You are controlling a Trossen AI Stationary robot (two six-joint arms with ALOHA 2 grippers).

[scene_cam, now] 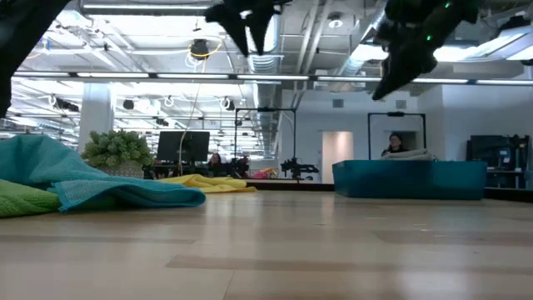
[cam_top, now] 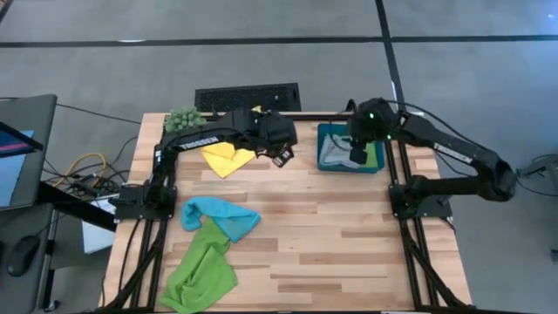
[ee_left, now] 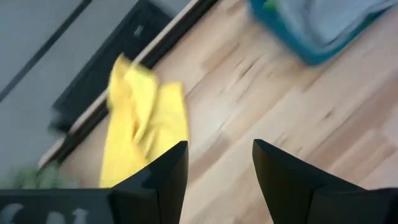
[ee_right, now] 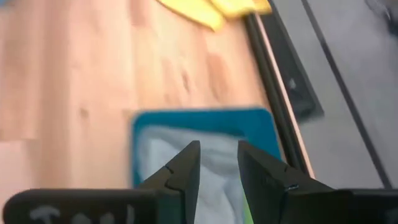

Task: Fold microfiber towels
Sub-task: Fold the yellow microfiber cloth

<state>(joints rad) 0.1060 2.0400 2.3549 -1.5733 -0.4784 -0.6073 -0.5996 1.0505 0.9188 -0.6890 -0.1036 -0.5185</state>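
Observation:
A yellow towel (cam_top: 227, 159) lies crumpled at the table's far side, just left of my left gripper (cam_top: 281, 157), which hangs open above the wood. In the left wrist view the yellow towel (ee_left: 146, 124) shows beyond the open left gripper (ee_left: 217, 146). A light blue towel (cam_top: 222, 215) lies partly over a lime green towel (cam_top: 200, 272) at the near left. My right gripper (ee_right: 217, 144) hovers open above a teal bin (ee_right: 199, 116) holding a grey towel (ee_right: 161, 162).
The teal bin (cam_top: 321, 144) stands at the far right with a green cloth (cam_top: 373, 155) beside the grey one. A fuzzy plant ball (cam_top: 183, 118) sits at the far left corner, with a black panel (cam_top: 248, 96) beyond the table's far edge. Bare wood spans the middle and near right.

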